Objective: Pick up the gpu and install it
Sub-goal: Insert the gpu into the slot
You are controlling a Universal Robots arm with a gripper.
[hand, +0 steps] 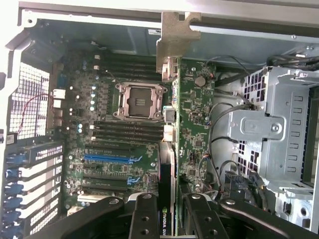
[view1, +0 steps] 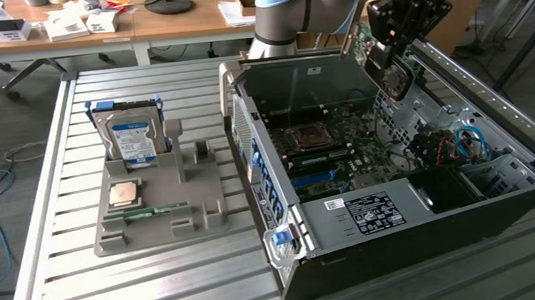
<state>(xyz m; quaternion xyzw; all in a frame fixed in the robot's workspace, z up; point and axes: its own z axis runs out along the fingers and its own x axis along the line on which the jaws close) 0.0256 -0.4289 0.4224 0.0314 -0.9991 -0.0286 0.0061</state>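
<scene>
Slatted metal table (view1: 164,282) carries the open computer case (view1: 396,267).

Exterior view: the gripper (view1: 399,44) hangs above the far end of the case and pinches the gpu (view1: 391,79). The card hangs directly beneath the gripper, clear of the motherboard (view1: 336,135).

Wrist view: the fingers (hand: 144,216) clamp the gpu edge-on. Its metal bracket (hand: 174,35) points away from the gripper, toward the case wall. The expansion slots (hand: 109,158) appear offset to one side of the card.

Recommended: hold the card edge parallel to the chosen slot, align the bracket with the rear openings, and avoid any tilt during descent.
</scene>
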